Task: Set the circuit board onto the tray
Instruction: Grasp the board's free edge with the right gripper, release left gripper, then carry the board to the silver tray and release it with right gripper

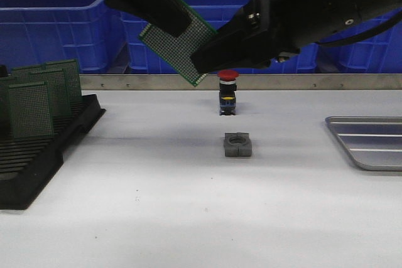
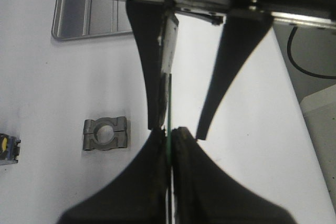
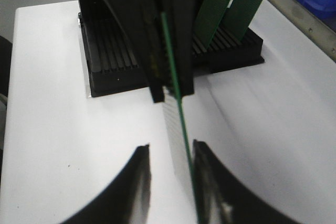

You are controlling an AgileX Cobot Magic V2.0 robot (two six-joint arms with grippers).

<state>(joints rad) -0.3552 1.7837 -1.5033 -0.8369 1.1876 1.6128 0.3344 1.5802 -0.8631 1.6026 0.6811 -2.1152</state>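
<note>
The circuit board (image 1: 181, 47) hangs tilted in the air above the middle of the desk (image 1: 188, 218), over the far edge and in front of the blue bins (image 1: 56, 23). The left gripper (image 2: 170, 135) has its jaws clamped on the board's edge, seen edge-on as a thin green line in the left wrist view. The right gripper (image 3: 169, 153) reaches in from the right with its jaws apart on either side of the board's other end; one finger lies close against the board, but whether it touches cannot be told.

The tray (image 1: 370, 142) lies flat at the right edge of the desk, well apart from the board. At the left stands a black slotted rack (image 1: 38, 155) with several more green boards (image 1: 38, 101) upright in its slots. Near the middle of the desk sits a grey metal block (image 1: 238, 145) with a round hole, and beyond it a red-capped push button (image 1: 227, 92).
</note>
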